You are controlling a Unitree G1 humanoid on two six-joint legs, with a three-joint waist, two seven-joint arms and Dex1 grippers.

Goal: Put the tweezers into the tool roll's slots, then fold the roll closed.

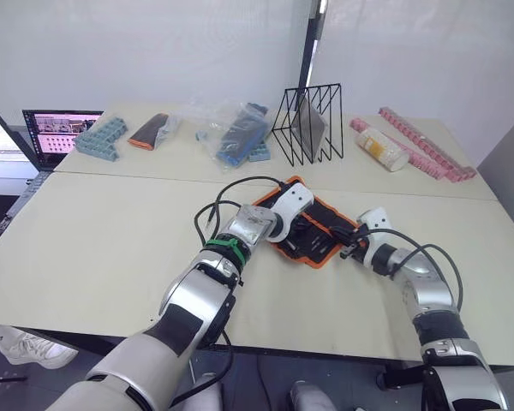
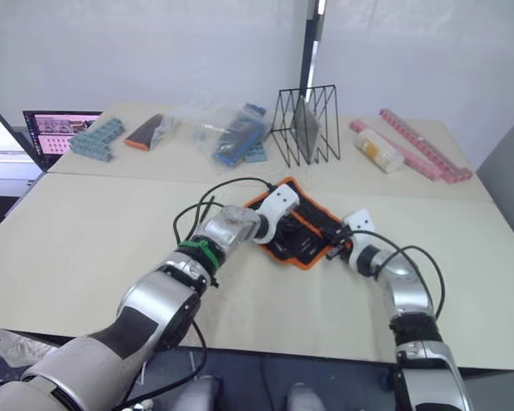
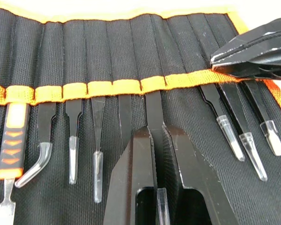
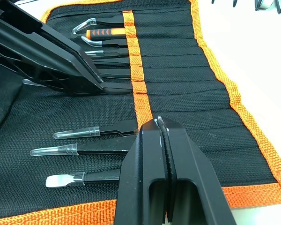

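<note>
A pale bench (image 1: 103,248) runs under a plain white wall, made of two tops with a seam at the tool roll's far edge, and a laptop (image 1: 56,133) sits off its far left edge. Along the back, beyond the tool roll, stand a black wire rack (image 1: 309,122), a clear bag with blue parts (image 1: 236,133), grey-blue blocks (image 1: 100,139), a small black-and-orange pouch in plastic (image 1: 150,130), a pale tube (image 1: 381,148) and pink strips (image 1: 428,145). The tool roll lies unrolled and flat near the middle of the bench, orange trim all round and an orange band across its slots. Tweezers (image 3: 230,133) sit in those slots side by side, their clear-capped tips sticking out past the band; an orange-handled tool (image 3: 13,138) occupies a slot near one end. The left hand (image 3: 155,154) rests over the roll's middle, its fingers clenched on a tweezer (image 3: 154,110) whose upper part lies tucked under the band. The right hand (image 4: 162,136) lies at the roll's right edge, fingers pressed together on the orange band, just beside three slotted tweezers.
</note>
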